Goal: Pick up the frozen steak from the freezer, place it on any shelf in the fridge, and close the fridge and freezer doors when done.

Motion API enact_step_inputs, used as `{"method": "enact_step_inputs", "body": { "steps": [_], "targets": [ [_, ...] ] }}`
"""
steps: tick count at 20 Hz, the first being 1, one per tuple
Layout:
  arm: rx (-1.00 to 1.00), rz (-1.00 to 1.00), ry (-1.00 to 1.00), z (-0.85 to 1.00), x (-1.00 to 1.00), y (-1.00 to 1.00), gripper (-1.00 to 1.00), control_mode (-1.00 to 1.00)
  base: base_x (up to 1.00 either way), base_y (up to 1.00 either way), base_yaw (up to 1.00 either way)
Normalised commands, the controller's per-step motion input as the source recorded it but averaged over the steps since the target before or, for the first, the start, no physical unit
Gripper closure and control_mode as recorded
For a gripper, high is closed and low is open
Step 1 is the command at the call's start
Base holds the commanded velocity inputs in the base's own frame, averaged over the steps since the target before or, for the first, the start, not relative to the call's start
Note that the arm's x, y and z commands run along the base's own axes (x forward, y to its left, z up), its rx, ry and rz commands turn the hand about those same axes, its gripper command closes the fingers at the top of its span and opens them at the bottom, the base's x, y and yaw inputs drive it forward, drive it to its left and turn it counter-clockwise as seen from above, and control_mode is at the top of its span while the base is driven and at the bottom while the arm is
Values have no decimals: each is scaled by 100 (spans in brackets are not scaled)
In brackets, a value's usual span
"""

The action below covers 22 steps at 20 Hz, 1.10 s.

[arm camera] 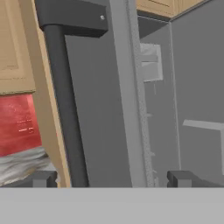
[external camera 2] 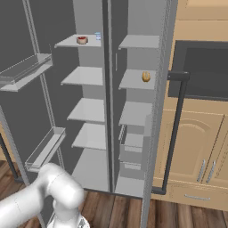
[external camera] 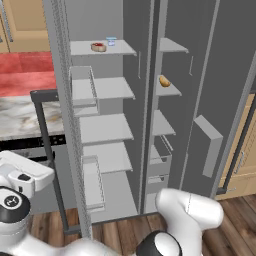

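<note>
Wide-spread and empty, end effector (arm camera: 111, 178) straddles the open door's (arm camera: 103, 109) edge.

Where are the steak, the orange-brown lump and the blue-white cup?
frozen steak (external camera: 98, 47), left base view, its reddish top.
orange-brown lump (external camera 2: 145, 76), right base view, its rounded middle.
blue-white cup (external camera: 111, 41), left base view, its side.

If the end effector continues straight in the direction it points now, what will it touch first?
Most likely the open door, close to its edge, with the dark bar handle just beside that line. The end effector has its fingers spread. Depth is unclear, so the distance cannot be judged.
</note>
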Motion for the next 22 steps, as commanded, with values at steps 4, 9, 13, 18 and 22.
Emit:
{"method": "enact_step_inputs", "body": {
  "steps": [4,9,13,18,22],
  "targets": [
    [0,0,0,-26,51,22,-100,-100,0,0,0],
    [0,-1,1,-29,71,14,-100,-100,0,0,0],
    [0,-1,0,-27,69,25,-100,-100,0,0,0],
    [0,-2,0,-20,59,25,-100,-100,0,0,0],
    [0,-4,0,-3,34,-11,-100,-100,0,0,0]
  ]
}}
